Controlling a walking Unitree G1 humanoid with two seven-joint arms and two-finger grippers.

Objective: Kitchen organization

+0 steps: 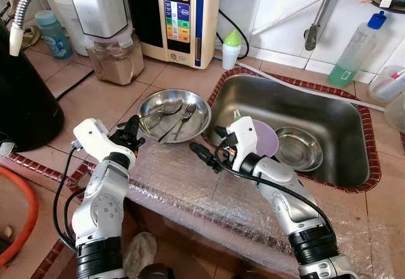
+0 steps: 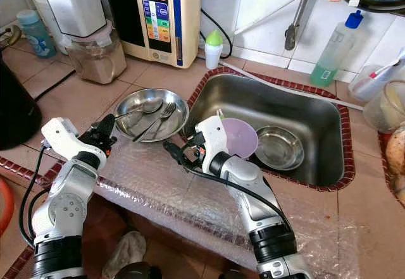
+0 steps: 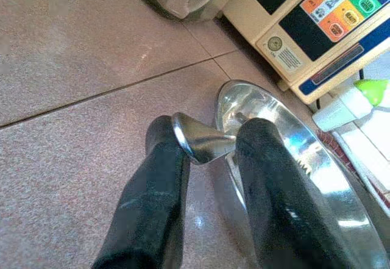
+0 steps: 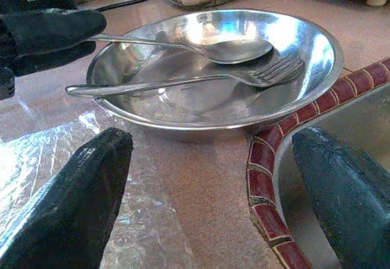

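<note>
a steel plate [image 1: 201, 116] sits on the tiled counter [image 1: 101, 95] just left of the sink [image 1: 354, 165], with a spoon [image 1: 166, 109] and a fork [image 1: 183, 116] lying in it. the left gripper [image 1: 131, 135] is at the plate's near-left edge, its two black fingers [image 3: 155, 190] closed on the end of the spoon's handle; in the left wrist view the metal tip is pinched between them. the spoon's bowl rests inside the plate. the right gripper [image 1: 204, 155] hangs low over the bubble wrap [image 1: 190, 184] spread on the counter's front edge, aimed at the plate, its fingers [image 4: 79, 202] spread wide with nothing between them. in the sink lie a steel bowl [image 1: 299, 147] and what looks like a lilac plastic plate [image 1: 267, 137], partly hidden behind the right wrist. behind the plate stand a water purifier [image 1: 180, 13], a jar of brown powder [image 1: 115, 61] and a small white bottle with a green cap [image 1: 231, 49]. a green-liquid bottle [image 1: 355, 51] stands past the sink.
</note>
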